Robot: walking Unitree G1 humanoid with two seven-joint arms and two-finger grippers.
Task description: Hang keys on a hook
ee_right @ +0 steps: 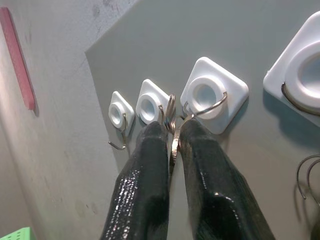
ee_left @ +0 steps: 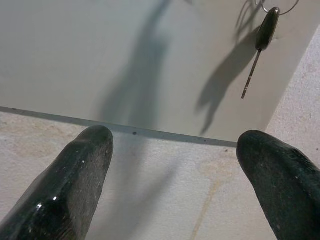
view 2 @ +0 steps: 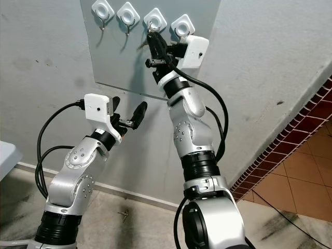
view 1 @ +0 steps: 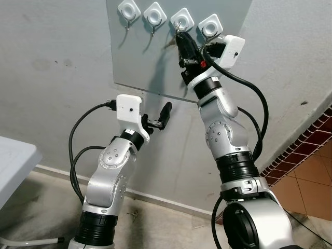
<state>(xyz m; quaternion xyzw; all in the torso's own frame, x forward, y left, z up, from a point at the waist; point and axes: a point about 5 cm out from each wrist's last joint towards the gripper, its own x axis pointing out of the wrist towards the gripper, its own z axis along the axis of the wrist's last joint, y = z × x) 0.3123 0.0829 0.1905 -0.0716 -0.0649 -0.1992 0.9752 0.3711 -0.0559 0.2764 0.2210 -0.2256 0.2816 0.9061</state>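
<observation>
Four white hooks (view 1: 182,18) sit in a row along the top of a grey panel (view 1: 140,57) fixed to the wall (view 1: 52,78) in the left eye view. The right tool (view 1: 181,37) is raised against the panel, its tips just under the third hook from the robot's left. The left tool (view 1: 165,116) is held lower, just below the panel's bottom edge, well apart from the hooks.

The right eye view shows the same scene, plus a wider stretch of red brick edging (view 2: 290,140) and tiled floor (view 2: 306,171) at the right.

The left wrist view looks between two widely parted, empty fingers (ee_left: 75,180) at the panel's lower edge. It adds a dark-handled key (ee_left: 262,42) hanging on a ring against the panel, well away from this tool.

The right wrist view gives the close detail the head views lack: the right tool's fingers (ee_right: 150,175) are nearly closed, pinching the keys (ee_right: 173,145), seen as a thin silvery piece between them. The key ring (ee_right: 170,112) stands at the fingertips, beside the wire of the nearest hook; whether it is over the wire I cannot tell.
</observation>
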